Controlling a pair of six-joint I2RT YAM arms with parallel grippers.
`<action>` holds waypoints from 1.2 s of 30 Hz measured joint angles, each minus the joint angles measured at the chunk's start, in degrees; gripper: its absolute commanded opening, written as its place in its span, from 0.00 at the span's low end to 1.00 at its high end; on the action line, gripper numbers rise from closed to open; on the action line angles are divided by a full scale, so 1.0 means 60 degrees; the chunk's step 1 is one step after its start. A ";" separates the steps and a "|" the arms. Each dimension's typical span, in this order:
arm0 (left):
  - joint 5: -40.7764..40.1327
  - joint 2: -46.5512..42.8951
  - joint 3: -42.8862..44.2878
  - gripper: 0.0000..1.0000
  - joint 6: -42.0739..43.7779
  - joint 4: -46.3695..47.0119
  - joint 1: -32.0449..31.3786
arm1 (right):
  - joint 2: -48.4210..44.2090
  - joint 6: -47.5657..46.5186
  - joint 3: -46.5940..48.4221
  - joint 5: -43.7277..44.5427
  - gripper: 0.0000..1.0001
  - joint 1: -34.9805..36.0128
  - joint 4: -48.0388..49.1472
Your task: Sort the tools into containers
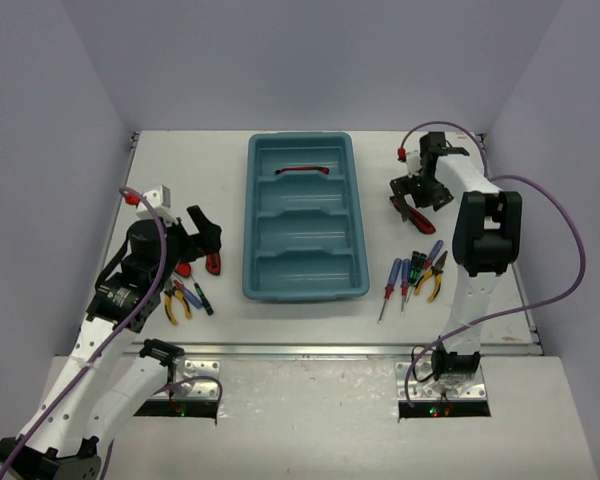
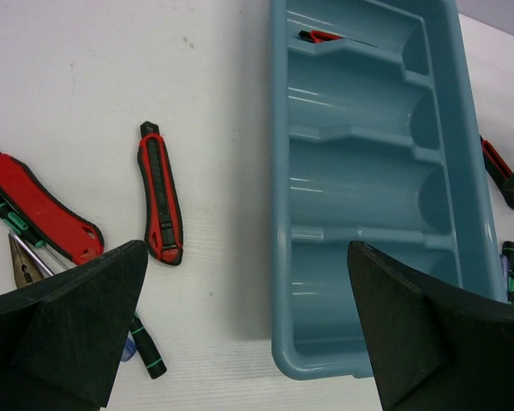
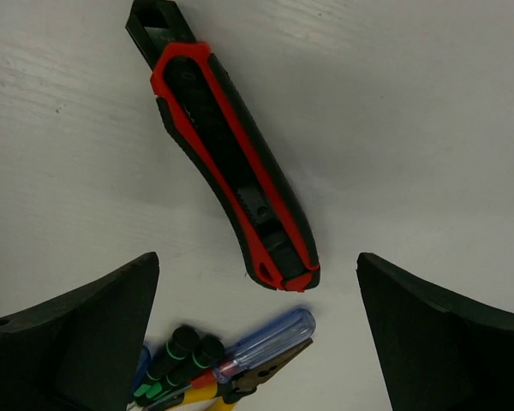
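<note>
The teal tray (image 1: pixel 305 215) has four compartments in a row, and one red-black knife (image 1: pixel 302 170) lies in the farthest. My left gripper (image 1: pixel 205 238) hovers open left of the tray. Its wrist view shows the tray's near corner (image 2: pixel 313 355) and a red-black knife (image 2: pixel 160 204) between the fingers, far below. My right gripper (image 1: pixel 417 192) is open right of the tray. A red-black knife (image 3: pixel 231 163) lies flat on the table just ahead of the right gripper (image 3: pixel 257 261), with nothing gripped.
Left pile: a second red-black knife (image 2: pixel 43 210), pliers (image 2: pixel 26 265) and a thin black-green screwdriver (image 2: pixel 146 347). Right pile near the front edge: a blue-handled screwdriver (image 3: pixel 270 338), black-green screwdrivers (image 3: pixel 176 360) and yellow pliers (image 1: pixel 432 275). Walls enclose the table.
</note>
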 measured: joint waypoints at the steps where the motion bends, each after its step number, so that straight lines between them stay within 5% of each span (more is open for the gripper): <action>1: 0.0000 -0.0012 0.0000 1.00 0.0000 0.0000 0.0000 | 0.0000 -0.0024 0.0004 -0.0088 0.93 -0.0075 0.0009; 12: -0.0022 -0.0161 0.0000 1.00 -0.0003 0.0003 0.0000 | 0.0655 -0.0404 0.0084 -0.1140 0.73 -0.0298 0.0485; 14: -0.0022 -0.0169 0.0000 1.00 0.0000 0.0002 0.0000 | 0.0831 -0.0496 0.0084 -0.1317 0.57 -0.0260 0.0575; 15: -0.0022 -0.0171 0.0000 1.00 0.0000 0.0004 0.0000 | 0.0912 -0.0552 0.0084 -0.1379 0.38 -0.0231 0.0629; 18: -0.0029 -0.0168 0.0000 1.00 0.0000 0.0001 0.0000 | 0.1006 -0.0625 0.0225 -0.1231 0.10 -0.0160 0.0754; 20: -0.0034 -0.0168 0.0000 1.00 0.0000 0.0004 0.0000 | 0.1054 -0.0578 0.0345 -0.1057 0.01 -0.0121 0.0817; 29: -0.0075 -0.0167 0.0000 1.00 0.0000 0.0000 0.0000 | 0.0509 -0.0663 -0.0045 0.0421 0.00 0.0429 0.2190; 36: -0.0188 -0.0167 0.0000 1.00 -0.0004 0.0000 0.0000 | -0.1555 -0.3750 -0.1386 0.0897 0.00 0.2799 0.5537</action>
